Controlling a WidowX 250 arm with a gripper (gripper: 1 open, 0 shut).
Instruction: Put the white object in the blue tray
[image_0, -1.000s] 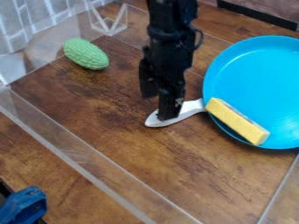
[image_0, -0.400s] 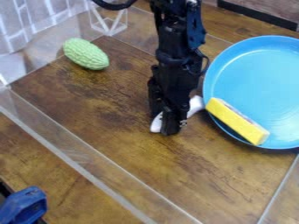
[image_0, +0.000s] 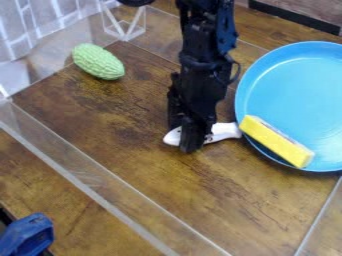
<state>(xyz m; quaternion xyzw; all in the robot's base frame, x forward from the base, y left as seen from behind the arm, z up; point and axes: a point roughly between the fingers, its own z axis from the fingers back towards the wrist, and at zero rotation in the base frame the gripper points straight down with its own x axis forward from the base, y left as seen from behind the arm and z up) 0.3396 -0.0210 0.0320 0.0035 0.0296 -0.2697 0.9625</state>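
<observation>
One white object (image_0: 218, 131) on table, under tool (image_0: 193, 142)

We note a dark brown wooden table (image_0: 120, 140) with worn grain carrying every item. Directly on it lie a green bumpy oval toy (image_0: 98, 61) at far left, the white object (image_0: 222, 131) near centre, and the blue tray (image_0: 291, 85) at right. The white object lies just beside the tray's rim.
</observation>
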